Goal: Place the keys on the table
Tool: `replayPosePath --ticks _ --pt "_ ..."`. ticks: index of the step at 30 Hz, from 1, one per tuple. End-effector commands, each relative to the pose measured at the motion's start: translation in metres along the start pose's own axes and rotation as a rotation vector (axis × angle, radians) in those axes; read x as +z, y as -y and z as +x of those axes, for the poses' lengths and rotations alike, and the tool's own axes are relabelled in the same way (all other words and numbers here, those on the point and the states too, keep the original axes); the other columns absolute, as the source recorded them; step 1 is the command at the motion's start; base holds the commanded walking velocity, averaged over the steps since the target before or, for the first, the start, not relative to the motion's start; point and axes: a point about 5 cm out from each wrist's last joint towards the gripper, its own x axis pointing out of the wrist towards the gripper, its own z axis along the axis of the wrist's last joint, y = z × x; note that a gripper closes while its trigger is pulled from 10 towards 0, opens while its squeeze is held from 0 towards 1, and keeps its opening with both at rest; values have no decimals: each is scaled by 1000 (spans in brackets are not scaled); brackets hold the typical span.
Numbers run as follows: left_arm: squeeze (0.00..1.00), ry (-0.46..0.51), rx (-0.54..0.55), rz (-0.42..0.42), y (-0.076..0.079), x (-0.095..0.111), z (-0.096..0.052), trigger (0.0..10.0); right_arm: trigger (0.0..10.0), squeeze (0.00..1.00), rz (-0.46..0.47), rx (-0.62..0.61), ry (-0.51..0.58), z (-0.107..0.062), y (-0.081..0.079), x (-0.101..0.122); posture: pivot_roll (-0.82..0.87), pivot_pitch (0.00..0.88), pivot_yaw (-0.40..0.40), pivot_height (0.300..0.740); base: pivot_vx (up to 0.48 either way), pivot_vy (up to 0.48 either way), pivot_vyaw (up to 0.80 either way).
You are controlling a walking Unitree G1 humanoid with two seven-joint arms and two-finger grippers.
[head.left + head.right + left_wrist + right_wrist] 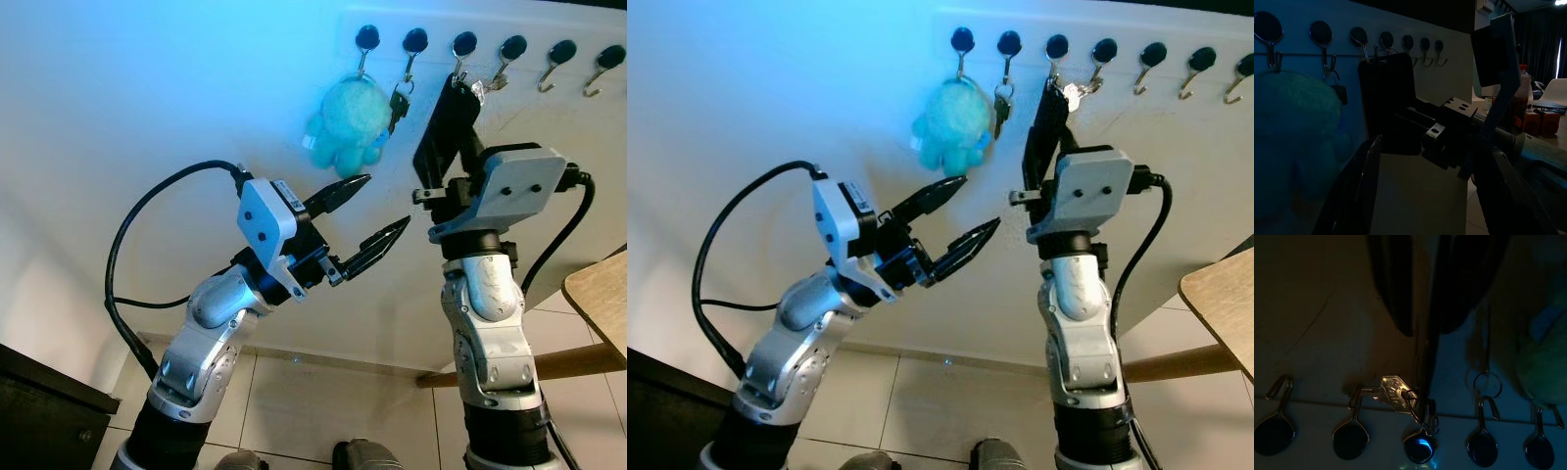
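While left gripper (pixel 375 213) jaws gape by the plush (pixel 347 122), right gripper (pixel 453 108) jaws near the keys (pixel 1397 392); gap unclear.

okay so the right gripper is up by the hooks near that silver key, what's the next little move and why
Probably close the right gripper on the black holder and lift it off its hook: the fingers already reach around it, while the key hangs unheld.

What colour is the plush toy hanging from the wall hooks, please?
The plush toy is a light turquoise, a blue-green; the left eye view shows it best.
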Motion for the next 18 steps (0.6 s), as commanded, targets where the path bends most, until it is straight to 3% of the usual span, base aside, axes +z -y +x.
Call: replayPosePath --ticks 1,11,18 --pt "0 1 -11 21 0 3 0 10000 0 0 8 2 -14 -1 -1 -2 33 120 -6 740 0 0 0" --pt "0 4 -11 24 -1 3 1 10000 0 0 5 -18 10 -1 0 3 34 118 -4 740 0 0 0" --pt "0 7 -12 26 0 4 1 10000 0 0 -7 -36 94 3 2 17 33 116 -2 740 0 0 0"
